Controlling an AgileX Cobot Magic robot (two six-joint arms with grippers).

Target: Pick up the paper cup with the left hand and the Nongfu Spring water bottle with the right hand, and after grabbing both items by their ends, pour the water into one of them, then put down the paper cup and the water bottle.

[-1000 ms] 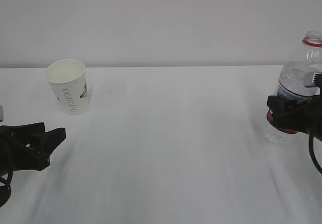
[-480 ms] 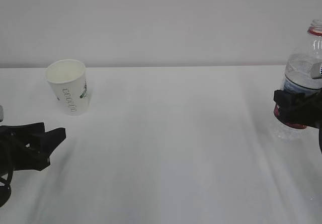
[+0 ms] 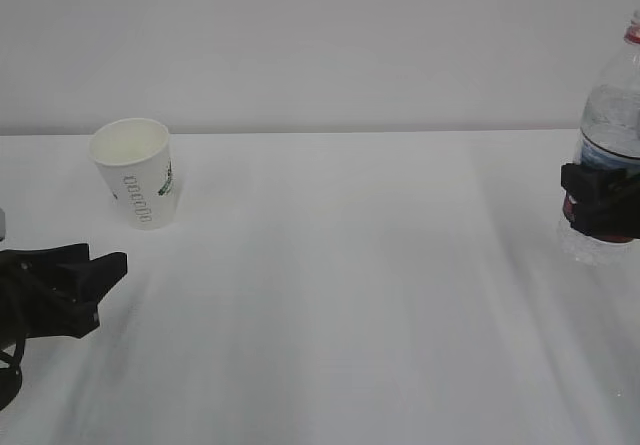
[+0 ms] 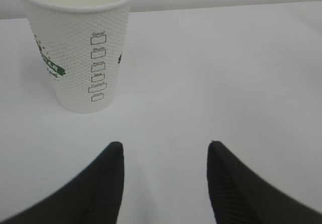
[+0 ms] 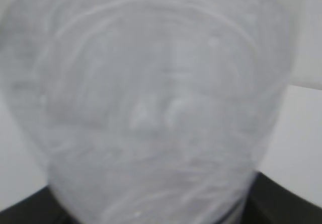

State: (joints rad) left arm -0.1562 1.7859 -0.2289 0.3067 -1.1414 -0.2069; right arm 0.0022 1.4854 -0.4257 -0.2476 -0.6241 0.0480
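Nearest the exterior camera, at about 8 o'clock of that view, the left hand (image 3: 60, 290) sits low over the white tabletop (image 3: 340, 295), its black pincer pointing toward the middle of the scene. The left wrist view shows this pincer (image 4: 163, 148) standing apart with a clear gap and only bare tabletop between the two dark fingers (image 4: 103, 183); it grips nothing.

Further back, at about 10 o'clock in the exterior view, the paper cup (image 3: 135, 172) stands upright on the tabletop, mouth open to the top, green printing on its side. It is apart from the left hand, untouched. In the left wrist view the paper cup (image 4: 78, 48) lies ahead of the pincer and off toward 11 o'clock, outside the line between the fingers, with a column of small printed boxes facing the camera.

At 3 o'clock, at the right edge of the exterior view, the right hand (image 3: 603, 203) has its pincer clamped around the labelled middle of the Nongfu Spring water bottle (image 3: 612, 125), which is roughly upright with its red neck ring at the top corner. Its base is clear of the tabletop. The water (image 3: 608, 115) is visible in the clear upper body. The right wrist view is filled by the blurred clear plastic of the bottle (image 5: 151, 108).
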